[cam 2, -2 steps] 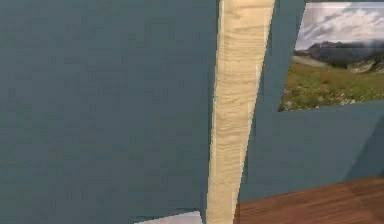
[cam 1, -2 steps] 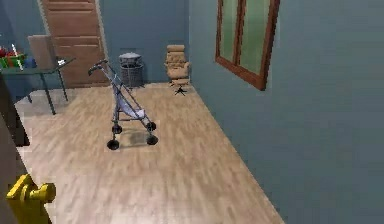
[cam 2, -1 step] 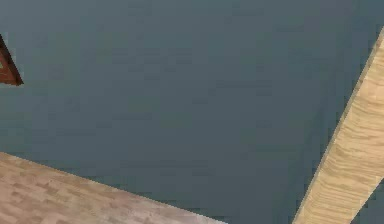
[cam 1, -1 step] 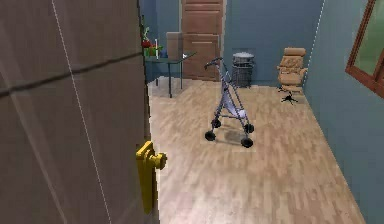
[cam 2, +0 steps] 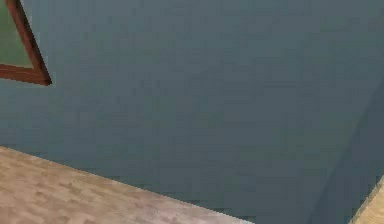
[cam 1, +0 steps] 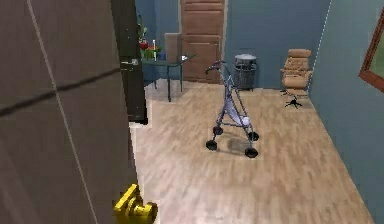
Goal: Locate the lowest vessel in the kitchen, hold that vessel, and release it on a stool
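Note:
A grey door (cam 1: 60,120) with a yellow knob (cam 1: 133,206) stands close at the forward view's left. Beyond it lies a room with a wooden floor (cam 1: 260,180) and teal walls. A dark table (cam 1: 165,63) at the back left bears small colourful things, too small to name.
A wheeled walker (cam 1: 234,112) stands in the middle of the floor. A tan office chair (cam 1: 295,73) and a dark bin (cam 1: 244,71) sit by the far wall, beside a wooden door (cam 1: 203,35). A teal wall (cam 2: 210,90) and a framed picture's corner (cam 2: 22,45) are in the arm side view.

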